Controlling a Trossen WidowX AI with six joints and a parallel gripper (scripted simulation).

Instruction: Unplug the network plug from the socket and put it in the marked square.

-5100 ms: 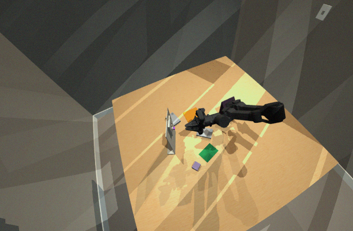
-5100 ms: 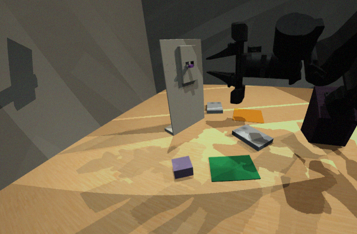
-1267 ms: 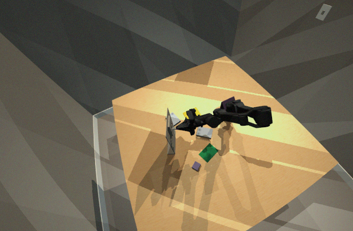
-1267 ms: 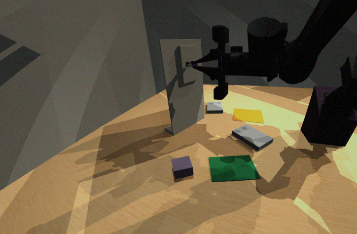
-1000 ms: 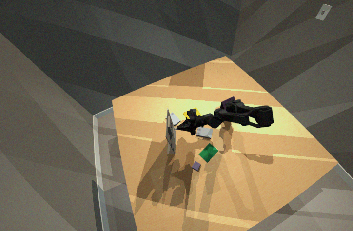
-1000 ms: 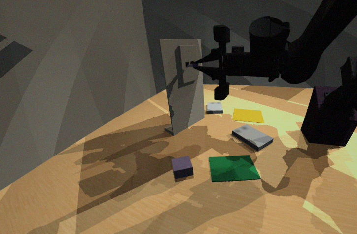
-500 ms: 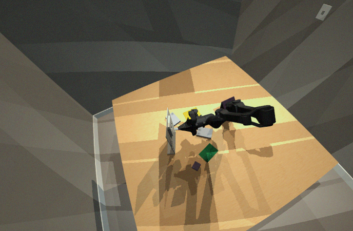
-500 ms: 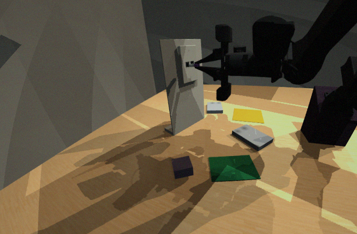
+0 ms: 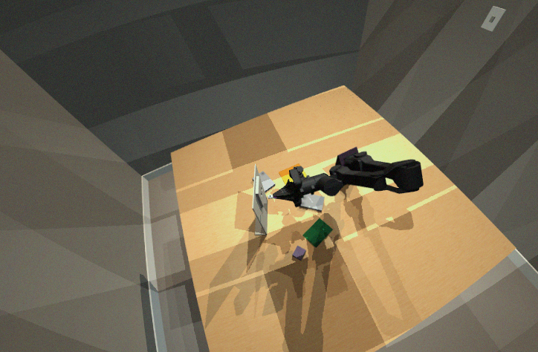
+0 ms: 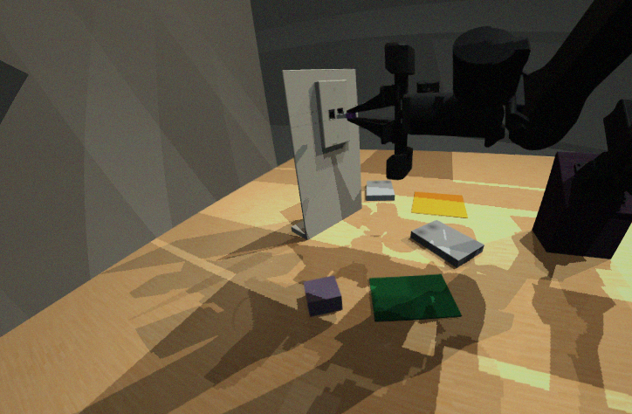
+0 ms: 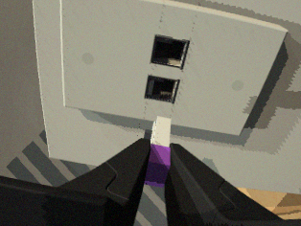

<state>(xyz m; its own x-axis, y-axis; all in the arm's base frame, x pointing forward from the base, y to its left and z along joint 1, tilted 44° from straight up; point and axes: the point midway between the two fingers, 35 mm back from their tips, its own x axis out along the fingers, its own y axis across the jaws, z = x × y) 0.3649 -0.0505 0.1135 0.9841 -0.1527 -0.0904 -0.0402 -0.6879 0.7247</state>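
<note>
A grey upright panel (image 9: 260, 207) (image 10: 321, 195) (image 11: 45, 39) stands on the table and carries a raised faceplate (image 10: 333, 134) (image 11: 108, 52) with two small dark sockets, side by side. Both sockets look hollow. My gripper (image 9: 273, 196) (image 10: 353, 115) (image 11: 157, 150) is shut on the small plug (image 10: 349, 115) (image 11: 162, 131), which has a purple body and a white front. The plug hangs in the air just in front of the sockets, clear of the faceplate. A green square (image 9: 317, 232) (image 10: 413, 296) and an orange-yellow square (image 9: 288, 171) (image 10: 438, 203) are marked flat on the table.
A flat grey block (image 9: 312, 202) (image 10: 446, 241) lies between the two squares. A smaller grey block (image 9: 266, 181) (image 10: 380, 189) lies near the panel's foot. A small purple cube (image 9: 299, 252) (image 10: 322, 294) sits left of the green square. A dark purple box (image 10: 585, 210) stands by the arm's base.
</note>
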